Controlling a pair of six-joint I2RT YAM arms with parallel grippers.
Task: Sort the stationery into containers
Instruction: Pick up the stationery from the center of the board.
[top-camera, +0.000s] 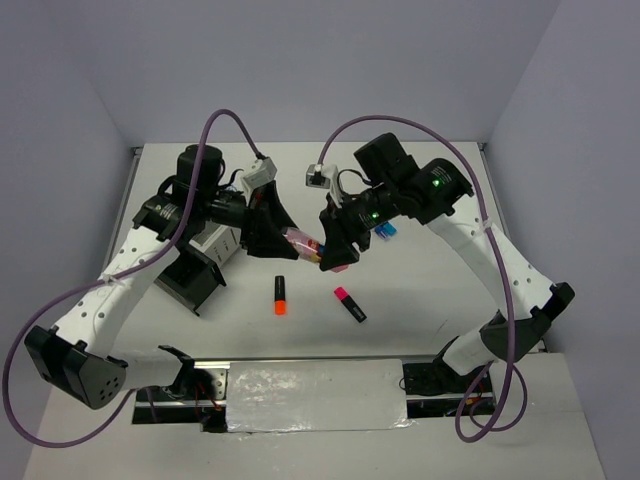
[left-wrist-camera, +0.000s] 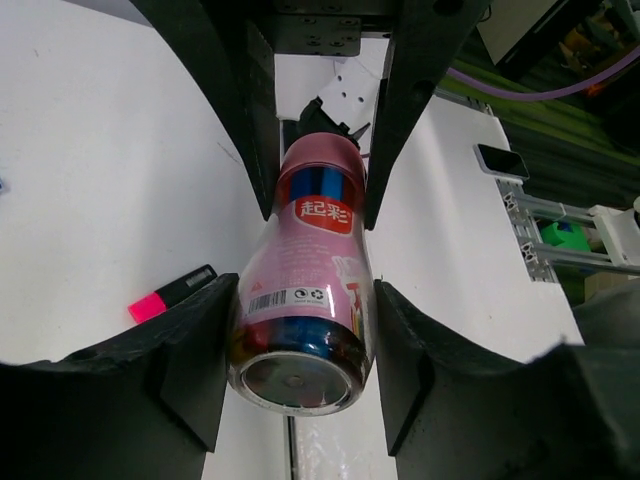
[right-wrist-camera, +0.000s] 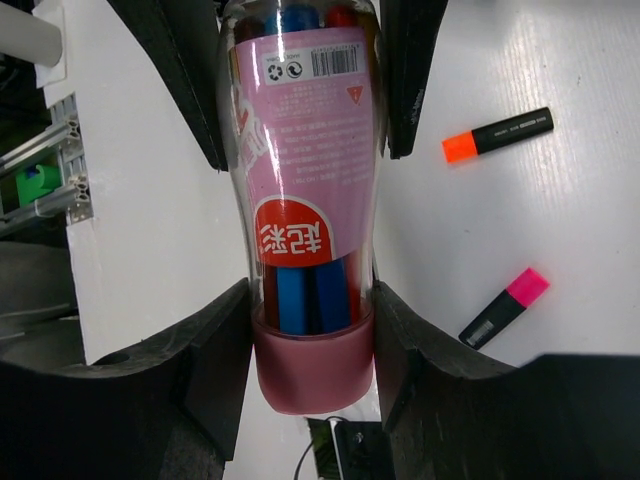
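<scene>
A pink tube (top-camera: 303, 243) with a pink cap, full of coloured pens, hangs above the table between both grippers. My left gripper (top-camera: 275, 235) is shut on its clear bottom end (left-wrist-camera: 300, 365). My right gripper (top-camera: 335, 250) is shut on the capped end (right-wrist-camera: 312, 365). An orange highlighter (top-camera: 280, 295) and a pink highlighter (top-camera: 350, 304) lie on the table below; both also show in the right wrist view (right-wrist-camera: 497, 134) (right-wrist-camera: 505, 307). The white-grey organizer (top-camera: 215, 240) and the black organizer (top-camera: 190, 275) stand at the left, partly hidden by my left arm.
Small blue items (top-camera: 385, 230) lie behind my right gripper, mostly in view beside the arm. The pink highlighter also shows in the left wrist view (left-wrist-camera: 170, 295). The table's near edge has a metal rail (top-camera: 315, 395).
</scene>
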